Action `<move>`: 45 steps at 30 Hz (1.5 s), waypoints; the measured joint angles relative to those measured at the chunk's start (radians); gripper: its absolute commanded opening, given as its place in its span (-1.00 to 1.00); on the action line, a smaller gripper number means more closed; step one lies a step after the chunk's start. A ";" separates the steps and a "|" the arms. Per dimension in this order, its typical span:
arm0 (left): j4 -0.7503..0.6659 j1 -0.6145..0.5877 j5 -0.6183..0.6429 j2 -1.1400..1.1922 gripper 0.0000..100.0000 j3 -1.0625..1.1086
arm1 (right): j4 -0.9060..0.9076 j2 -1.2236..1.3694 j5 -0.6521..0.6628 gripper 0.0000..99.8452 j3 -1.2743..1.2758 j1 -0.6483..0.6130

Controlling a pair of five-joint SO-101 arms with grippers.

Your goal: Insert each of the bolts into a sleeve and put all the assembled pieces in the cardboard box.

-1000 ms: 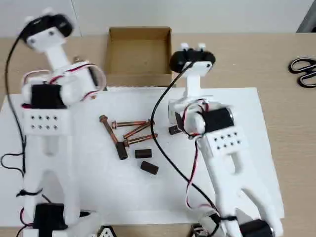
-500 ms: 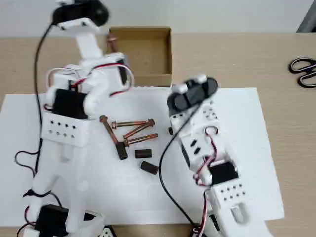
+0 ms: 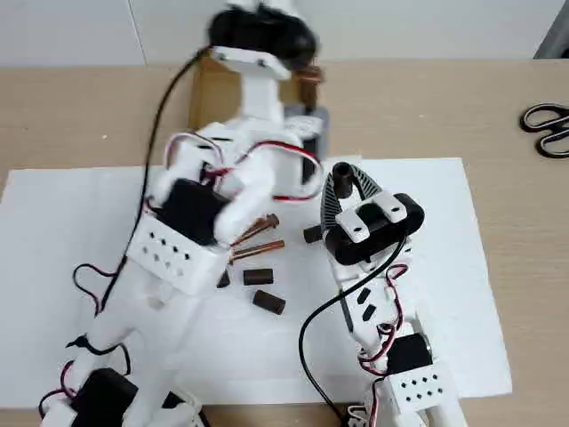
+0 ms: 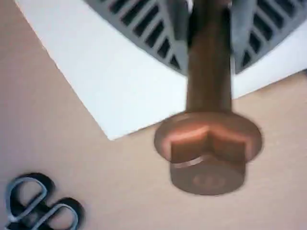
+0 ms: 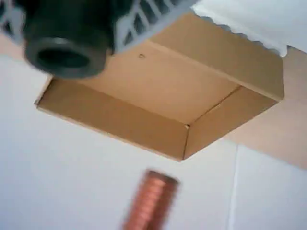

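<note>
L pincer (image 4: 208, 17) is clamped on the shaft of a copper bolt (image 4: 209, 153), head up, held up over the desk (image 3: 462, 107) by the right side of the cardboard box (image 5: 115, 127). R pincer (image 5: 72, 26) is closed on a black sleeve (image 5: 64, 55), with the sleeve's open end toward the wrist cam and the box beyond it. On the white paper (image 3: 444, 267) btw the arms lie loose bolts (image 3: 258, 250) and loose sleeves (image 3: 258, 277). Scissors (image 3: 545, 129) sit at the desk's far right.

High camera looks down over the table (image 3: 498, 89). Left wrist camera, close on its bolt (image 4: 209, 91), shares the scissors (image 4: 38, 206); right wrist, near its sleeve (image 5: 67, 28), the cardboard box (image 5: 110, 127).
</note>
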 measured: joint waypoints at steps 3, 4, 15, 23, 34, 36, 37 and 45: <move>-0.046 0.048 -0.052 -0.009 -0.99 0.054 | 0.000 -0.002 0.000 -1.00 0.006 -0.002; -0.063 0.058 -0.057 -0.011 -0.99 0.068 | 0.000 -0.002 0.000 -1.00 0.012 -0.002; -0.298 0.072 -0.041 -0.103 -0.99 0.282 | 0.000 -0.006 0.000 -1.00 0.048 -0.002; -0.456 0.092 0.098 -0.137 -0.99 0.436 | 0.000 -0.008 -0.043 -1.00 0.048 0.005; -0.485 0.094 0.103 -0.218 -0.99 0.542 | 0.000 -0.008 -0.051 -1.00 0.046 0.018; -0.503 0.094 0.103 -0.218 -0.99 0.548 | 0.000 -0.008 -0.051 -1.00 0.044 0.017; -0.522 0.094 0.103 -0.218 -0.99 0.555 | 0.000 -0.008 -0.051 -1.00 0.044 0.015; -0.608 0.094 0.068 -0.218 -0.99 0.617 | 0.032 -0.012 -0.051 -1.00 0.037 0.020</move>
